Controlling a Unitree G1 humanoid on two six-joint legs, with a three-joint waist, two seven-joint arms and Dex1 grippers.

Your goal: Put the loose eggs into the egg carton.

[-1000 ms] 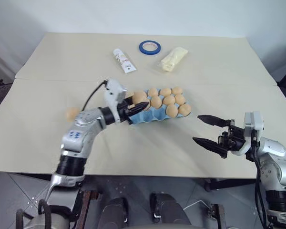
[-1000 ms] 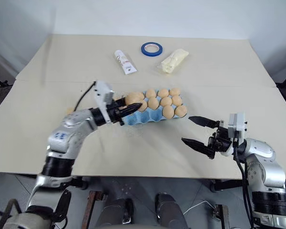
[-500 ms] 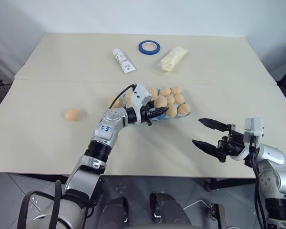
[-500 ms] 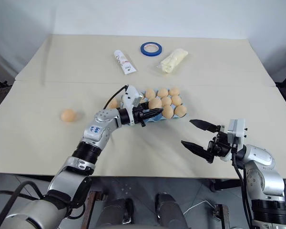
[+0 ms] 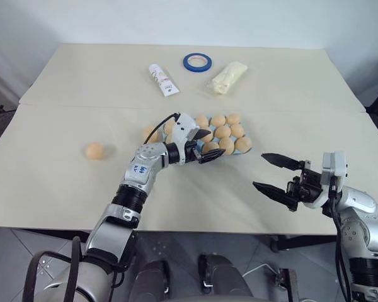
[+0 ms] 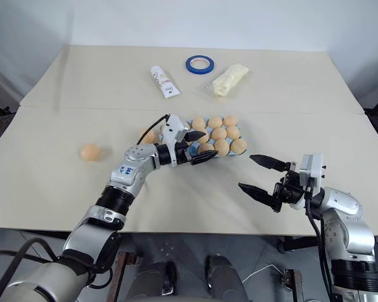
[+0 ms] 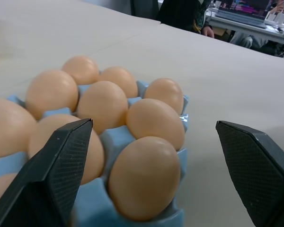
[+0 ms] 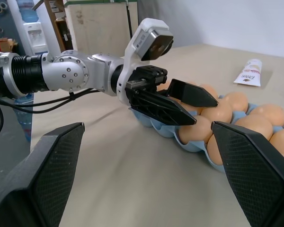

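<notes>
The light blue egg carton (image 7: 114, 138) lies mid-table with several tan eggs (image 5: 227, 132) in its cups. My left gripper (image 5: 214, 143) stands open over the carton's near-left end. An egg (image 7: 144, 176) rests in the nearest cup between its spread fingers (image 7: 61, 163), and they do not touch it. One loose egg (image 5: 94, 150) lies on the table far to the left. Another egg (image 5: 150, 133) shows behind my left wrist, by the carton's left end; I cannot tell whether it sits in a cup. My right gripper (image 5: 259, 170) hovers open and empty to the right of the carton.
At the back of the table lie a blue tape ring (image 5: 196, 61), a white tube (image 5: 164, 80) and a pale yellow plastic packet (image 5: 230, 77). A seam (image 5: 63, 106) crosses the table behind the carton. The front edge (image 5: 195, 230) runs nearer to the right gripper than to the left.
My left gripper carried an egg rightward along the carton, then opened and left it in the near cup. The right gripper stayed open in place.
</notes>
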